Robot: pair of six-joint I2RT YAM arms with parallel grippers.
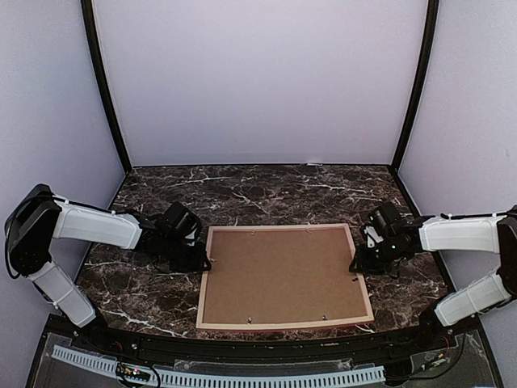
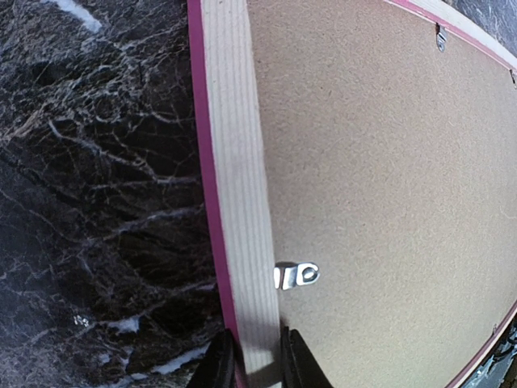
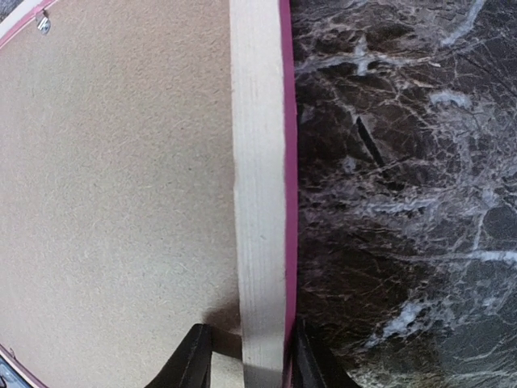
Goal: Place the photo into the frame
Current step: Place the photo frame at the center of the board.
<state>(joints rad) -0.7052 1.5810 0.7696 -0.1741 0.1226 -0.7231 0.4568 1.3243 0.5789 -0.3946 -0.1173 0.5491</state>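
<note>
- Though it lies face down, the frame (image 1: 283, 326) reads plainly: thin moulding, pink outer edge, pale raw wood on the back. It lies flat on the marble table (image 1: 266, 190), mid-table between the two arms and slightly skewed.
- Brown backing panel (image 1: 283, 275) fills the opening, seated inside the rails. Small metal clips are dotted along its edges.
- One clip (image 2: 296, 275) sits on the panel just beside the left rail, its tab reaching the rail's inner edge.
- Left gripper (image 2: 257, 368) is low at the frame's left rail, on the far half of that rail.
- Left jaws are narrow. One finger is on the pink outer edge, the other on the inner side over the panel. Both look to be touching the wood, so the rail is pinched.
- Right gripper (image 3: 246, 360) is low at the right rail, roughly midway along it.
- Right jaws straddle the rail but are not clamped. The outer finger is against the pink edge, while the inner finger stands off, with a shadowed strip of panel showing between it and the wood.
- Both arms reach inward from the table's sides, wrists near the surface.
</note>
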